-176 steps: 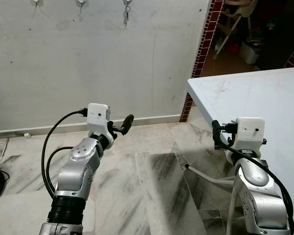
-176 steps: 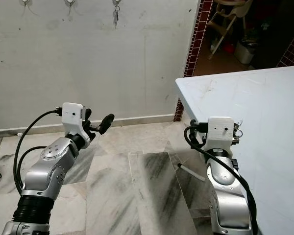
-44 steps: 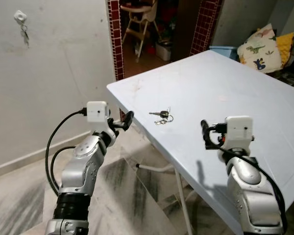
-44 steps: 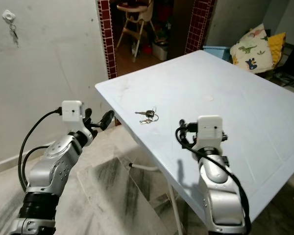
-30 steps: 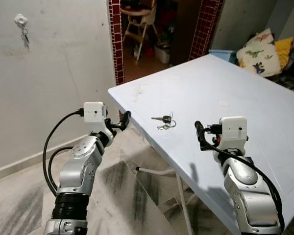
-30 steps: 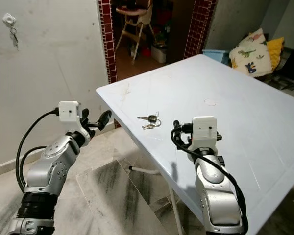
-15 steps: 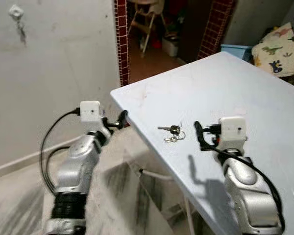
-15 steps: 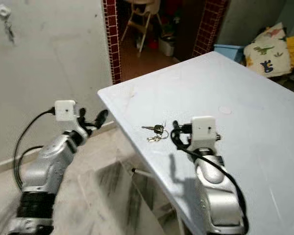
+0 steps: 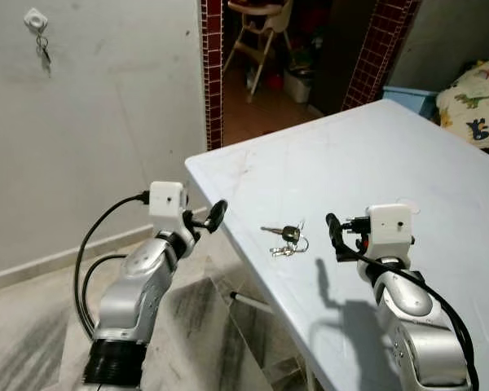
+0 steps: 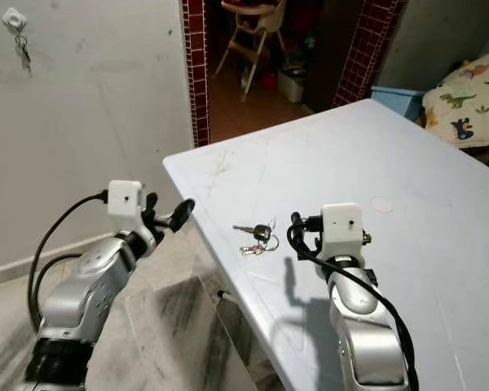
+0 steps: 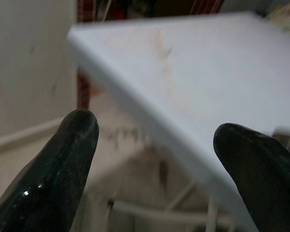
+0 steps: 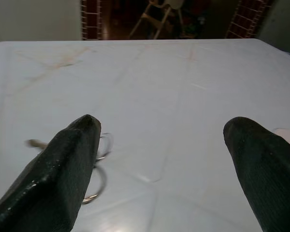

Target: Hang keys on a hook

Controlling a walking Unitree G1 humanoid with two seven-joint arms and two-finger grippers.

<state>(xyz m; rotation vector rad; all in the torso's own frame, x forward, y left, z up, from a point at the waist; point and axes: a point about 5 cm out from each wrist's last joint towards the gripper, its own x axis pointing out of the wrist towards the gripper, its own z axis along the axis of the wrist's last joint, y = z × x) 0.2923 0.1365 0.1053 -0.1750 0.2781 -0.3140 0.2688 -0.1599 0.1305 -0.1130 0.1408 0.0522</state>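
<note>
One bunch of keys (image 9: 284, 239) lies flat on the pale blue table (image 9: 440, 171), near the table's front-left edge and not far from its corner. How many keys hang on the rings cannot be counted from the head views. In the right wrist view the bunch (image 12: 94, 164) is mostly hidden behind one black finger (image 12: 63, 169), with just the rings and a blurred key tip poking out beside it.

The right gripper (image 9: 335, 236) hovers over the table just to the right of the keys, its fingers spread wide and holding nothing. The left gripper (image 9: 214, 216) is off the table, just beside the left edge near the corner, also spread apart and empty; its wrist view is soft and blurred, showing the table corner (image 11: 135, 63) and the floor below.

Half a second ago the head views were smeared; they are sharp now, and the keys sit a little closer to the right gripper than they did.

Far from the table, on the white wall, a hook (image 9: 36, 18) carries another small set of keys (image 9: 43, 52). Beyond the table's far side a high chair (image 10: 259, 32) stands in a dark doorway, and a dinosaur cushion (image 9: 477, 94) is cut off at the frame edge.
</note>
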